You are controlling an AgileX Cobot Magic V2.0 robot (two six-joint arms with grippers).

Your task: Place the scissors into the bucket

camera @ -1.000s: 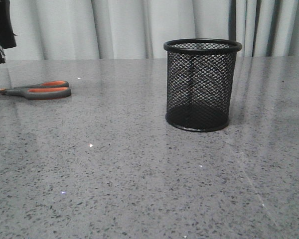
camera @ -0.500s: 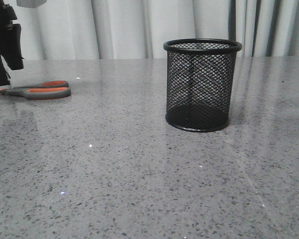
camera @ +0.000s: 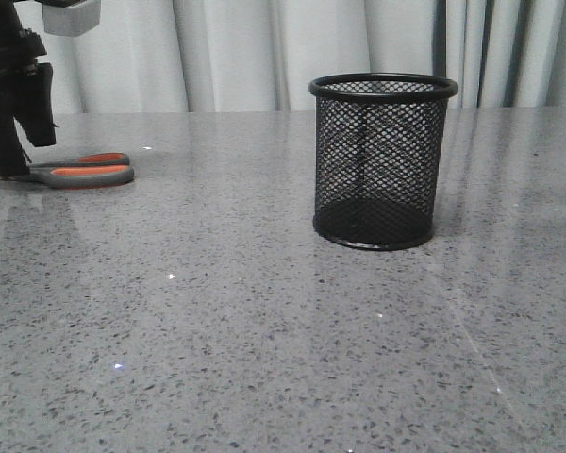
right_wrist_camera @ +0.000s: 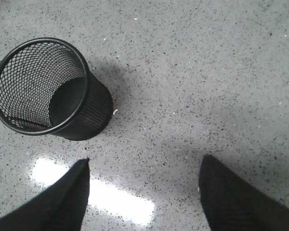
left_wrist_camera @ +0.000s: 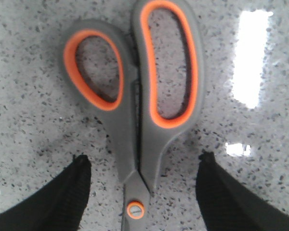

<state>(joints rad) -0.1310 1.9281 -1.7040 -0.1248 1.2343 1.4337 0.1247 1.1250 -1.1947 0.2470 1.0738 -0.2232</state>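
Note:
The scissors (camera: 85,171), grey handles lined in orange, lie flat on the table at the far left; their blades are hidden behind my left gripper (camera: 17,132). In the left wrist view the scissors (left_wrist_camera: 144,120) lie between the two spread fingers, which stand on either side of the pivot screw without touching it; my left gripper (left_wrist_camera: 143,163) is open. The bucket (camera: 383,160), a black wire-mesh cup, stands upright right of centre and is empty (right_wrist_camera: 48,91). My right gripper (right_wrist_camera: 144,166) is open above bare table beside the bucket; it does not show in the front view.
The speckled grey stone table (camera: 226,321) runs to pale curtains (camera: 236,52) at the back. Bright light reflections (left_wrist_camera: 252,57) lie on the surface near the scissors.
My left gripper has come down and to the right, from the upper left corner to just over the scissors' blade end. The scissors and bucket have not moved.

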